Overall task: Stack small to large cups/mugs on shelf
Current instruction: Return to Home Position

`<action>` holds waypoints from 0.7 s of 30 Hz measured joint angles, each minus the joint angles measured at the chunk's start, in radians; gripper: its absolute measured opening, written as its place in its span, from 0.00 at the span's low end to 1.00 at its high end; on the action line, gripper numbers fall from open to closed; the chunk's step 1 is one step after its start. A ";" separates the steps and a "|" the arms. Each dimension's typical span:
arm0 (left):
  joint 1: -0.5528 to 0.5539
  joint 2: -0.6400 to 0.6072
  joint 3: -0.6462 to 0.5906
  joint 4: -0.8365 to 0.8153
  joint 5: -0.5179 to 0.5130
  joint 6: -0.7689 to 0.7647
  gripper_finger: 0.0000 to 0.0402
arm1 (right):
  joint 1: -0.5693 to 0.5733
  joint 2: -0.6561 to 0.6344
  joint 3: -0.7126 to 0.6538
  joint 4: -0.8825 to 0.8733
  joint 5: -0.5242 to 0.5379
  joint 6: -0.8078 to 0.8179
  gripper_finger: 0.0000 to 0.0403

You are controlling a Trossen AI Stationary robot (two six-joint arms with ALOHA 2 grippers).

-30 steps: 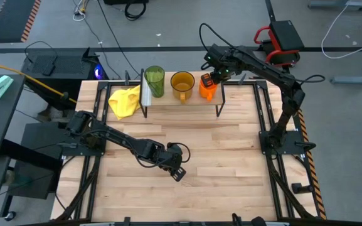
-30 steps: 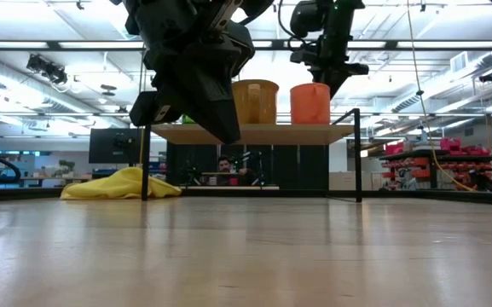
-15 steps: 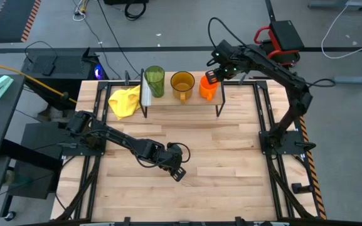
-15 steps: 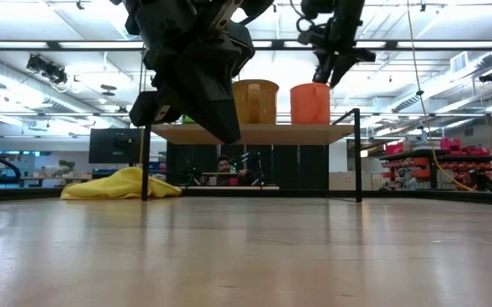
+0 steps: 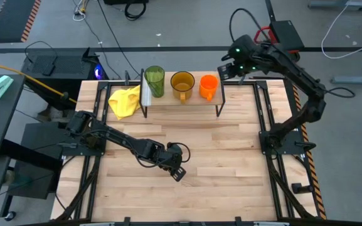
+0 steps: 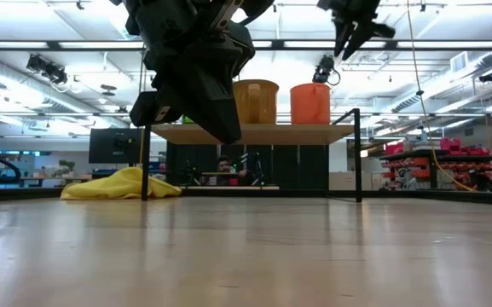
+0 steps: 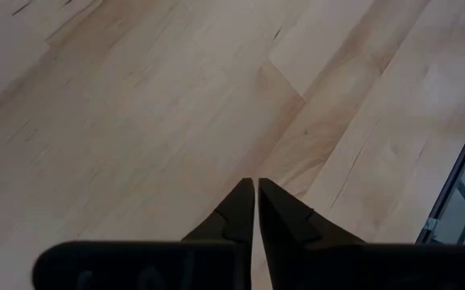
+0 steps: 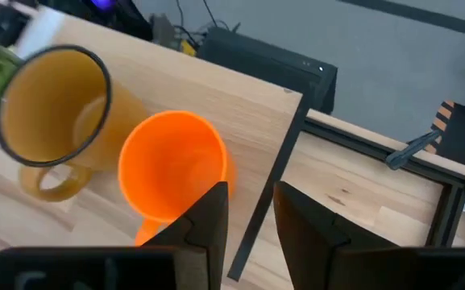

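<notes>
A: Nearest first. Left gripper (image 7: 255, 187)?
B: Over the near middle of the wooden table (image 5: 231, 157), arm reaching in from the left. Fingers pressed almost together with only a thin slit between them, nothing held. Its wrist camera sees bare planks and a bit of black frame.
A: Touching the table?
B: No. The low view has it hanging close to the lens and blocking the shelf's left end.
A: Next out?
B: Yellow cloth (image 5: 125, 102), crumpled on the table just left of the shelf (image 6: 297, 133). The shelf stands at the far edge of the table.
A: Cups?
B: All three are on the shelf top, upright, in one row and not nested. Green tumbler (image 5: 155, 80) on the left, yellow-brown mug (image 5: 182, 83) in the middle, orange mug (image 5: 209, 86) on the right. Small gaps between them. Both mug handles point to the near side.
A: Right gripper (image 8: 250, 189)?
B: Farthest. It is raised above the shelf, just right of the orange mug and a bit beyond it, clear of the mug. Fingers parted by a narrow gap, empty. Its wrist view looks down into the orange mug, with the yellow-brown mug beside it.
</notes>
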 joint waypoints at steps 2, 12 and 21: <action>0.000 0.000 0.000 0.000 0.000 0.000 0.07 | 0.011 -0.025 0.000 -0.001 0.000 0.006 0.27; 0.000 0.000 0.000 0.001 0.000 -0.011 0.03 | 0.176 -0.159 0.000 -0.005 0.000 0.006 0.27; 0.000 0.000 0.001 0.009 0.000 -0.041 0.06 | 0.422 -0.243 0.001 -0.016 0.000 0.007 0.27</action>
